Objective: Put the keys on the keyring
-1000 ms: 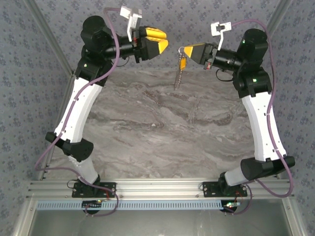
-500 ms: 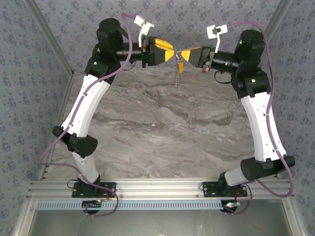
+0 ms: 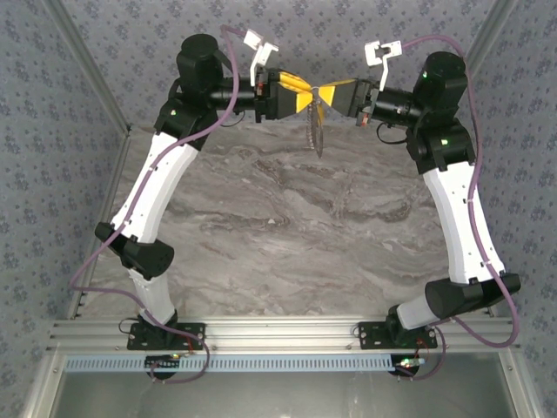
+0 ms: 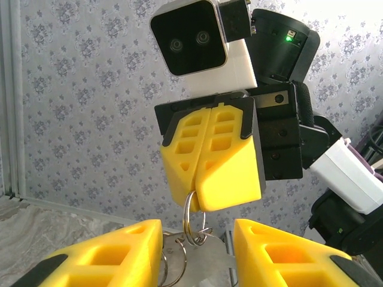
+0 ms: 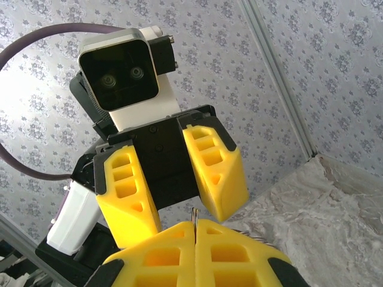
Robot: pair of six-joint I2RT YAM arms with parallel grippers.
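Note:
My right gripper (image 4: pixel 197 200) is shut on the top of a silver split keyring (image 4: pixel 192 220), high above the table. From the ring hang a flat silver key (image 4: pixel 209 263) and a second ring (image 4: pixel 172 258). My left gripper (image 4: pixel 197 234) faces it, open, one yellow finger on each side of the ring and key. Whether a finger touches them cannot be told. In the top view the left gripper (image 3: pixel 305 94) and right gripper (image 3: pixel 325 91) meet tip to tip, and the keys (image 3: pixel 315 132) dangle below. The right wrist view shows the ring's edge (image 5: pixel 194 213) above my shut right gripper (image 5: pixel 195 225).
The marble table (image 3: pixel 278 218) lies far below both grippers. Patterned walls (image 3: pixel 70 131) close in the left, right and back. An aluminium rail (image 3: pixel 278 331) carries the arm bases at the near edge.
My left arm has swung right until its fingers flank the ring held by the right gripper, and its jaws have narrowed slightly. The hanging keys have swung a little. The right gripper stayed shut.

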